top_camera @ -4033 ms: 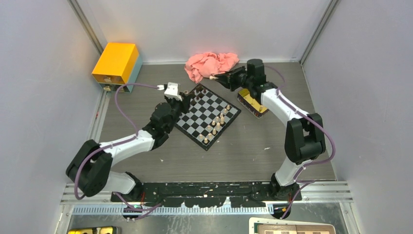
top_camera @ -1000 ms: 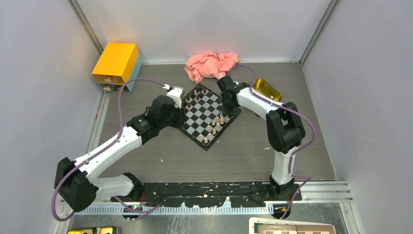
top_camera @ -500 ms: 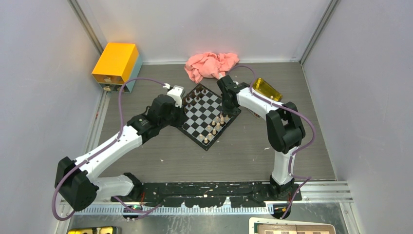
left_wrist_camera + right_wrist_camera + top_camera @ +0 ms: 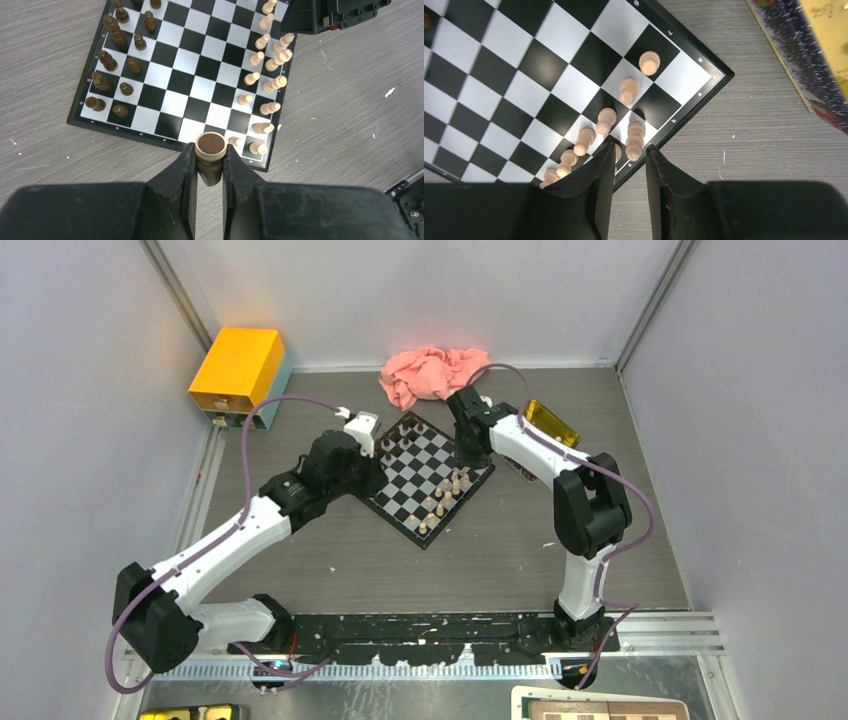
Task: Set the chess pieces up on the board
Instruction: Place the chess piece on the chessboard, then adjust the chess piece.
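The board [image 4: 425, 475] is lying cornerwise on the grey worktop [image 4: 400, 570], about midway between the two arms. The pale pieces [image 4: 445, 490] are standing in two rows along its near-right edge. The dark pieces [image 4: 405, 428] are gathering at its far-left edge, and some squares there are showing bare in the left wrist view.

The left end effector [image 4: 210, 155] is hovering at the board's left corner and clamping a pale piece [image 4: 210, 147] narrowly between its fingertips. The piece's round end, pale at the rim, is facing the wrist camera. In that view it is showing over the board's border.

The right end effector [image 4: 630, 157] is hanging over the board's right corner with its jaws standing partly apart and gripping nothing. One pale piece [image 4: 635, 142] is standing upright on a border square below the gap, and neither finger is touching it.

A pink cloth [image 4: 435, 375] is lying crumpled beyond the board at the far wall. A yellow box [image 4: 240, 365] is sitting in the far-left corner. A yellow see-through tray [image 4: 548, 422] is resting just right of the right arm.
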`<action>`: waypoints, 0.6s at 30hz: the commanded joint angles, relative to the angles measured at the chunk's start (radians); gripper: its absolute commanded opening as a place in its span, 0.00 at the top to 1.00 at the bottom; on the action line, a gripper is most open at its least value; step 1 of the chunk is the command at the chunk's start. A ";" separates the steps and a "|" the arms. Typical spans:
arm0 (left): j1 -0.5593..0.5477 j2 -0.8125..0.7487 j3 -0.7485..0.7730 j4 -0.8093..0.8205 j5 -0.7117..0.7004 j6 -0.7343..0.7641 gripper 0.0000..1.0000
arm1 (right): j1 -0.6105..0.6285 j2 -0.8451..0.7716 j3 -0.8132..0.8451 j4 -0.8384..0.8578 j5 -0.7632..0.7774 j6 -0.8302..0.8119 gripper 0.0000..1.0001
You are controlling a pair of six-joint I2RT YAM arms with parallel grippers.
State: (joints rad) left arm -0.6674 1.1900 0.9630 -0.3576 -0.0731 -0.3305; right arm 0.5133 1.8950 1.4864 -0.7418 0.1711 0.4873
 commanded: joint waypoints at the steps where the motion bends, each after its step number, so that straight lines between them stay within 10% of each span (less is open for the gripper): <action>1: 0.002 -0.023 0.073 0.040 0.066 0.028 1.00 | -0.004 -0.116 0.077 -0.005 0.047 -0.003 0.65; 18: 0.090 -0.072 0.043 0.166 0.656 0.016 1.00 | -0.032 -0.289 0.082 0.082 -0.230 0.060 0.65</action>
State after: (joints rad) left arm -0.6048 1.1419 1.0054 -0.2882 0.3752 -0.3229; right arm 0.5007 1.6939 1.5635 -0.7383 0.0990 0.5014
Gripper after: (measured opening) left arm 0.177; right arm 0.352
